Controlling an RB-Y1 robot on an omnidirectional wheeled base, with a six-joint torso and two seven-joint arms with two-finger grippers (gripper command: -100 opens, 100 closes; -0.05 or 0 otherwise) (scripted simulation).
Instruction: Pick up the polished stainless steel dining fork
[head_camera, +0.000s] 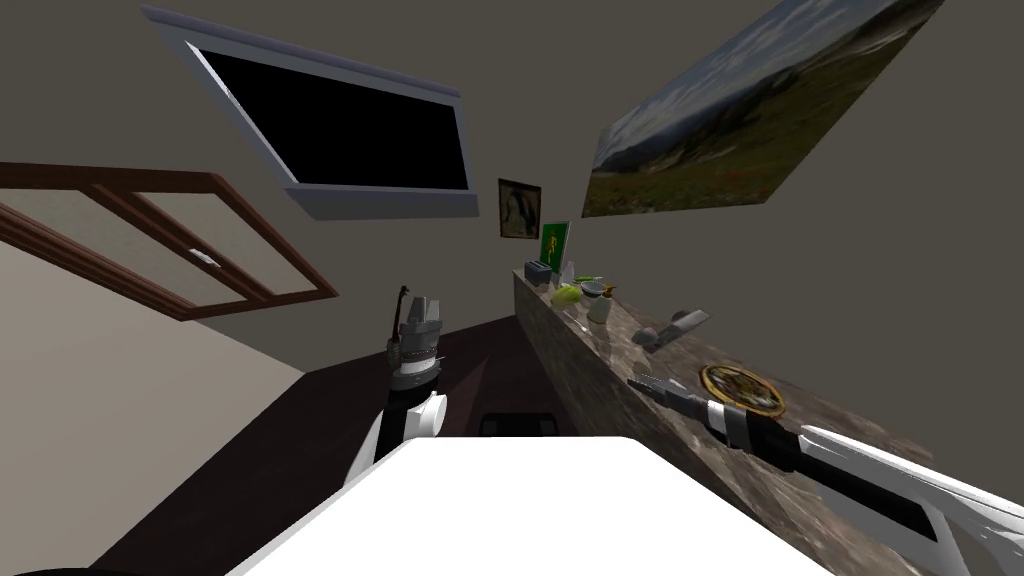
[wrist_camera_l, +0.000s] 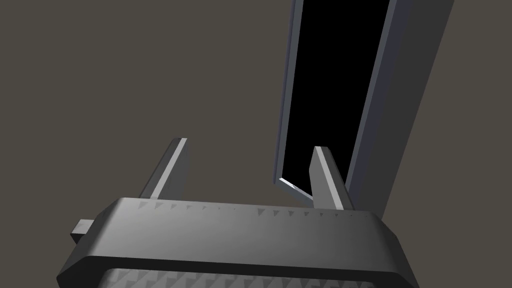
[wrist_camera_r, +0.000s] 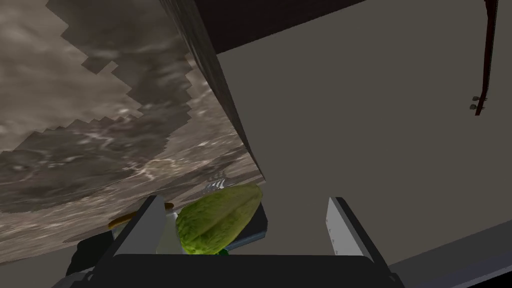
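We think the fork is the small shiny thing on the counter just in front of the green veggie, a little right of the head view's middle, and it looks light, hard and slippery, so our wide-open, empty right gripper should pinch its thin handle.

The silvery fork lies flat on the mottled counter, beside green produce.

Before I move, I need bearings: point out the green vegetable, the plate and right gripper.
green vegetable (wrist_camera_r: 220, 220): right wrist view, leafy middle.
plate (head_camera: 712, 380): head view, gold rim.
right gripper (head_camera: 638, 381): head view, between fingertips.
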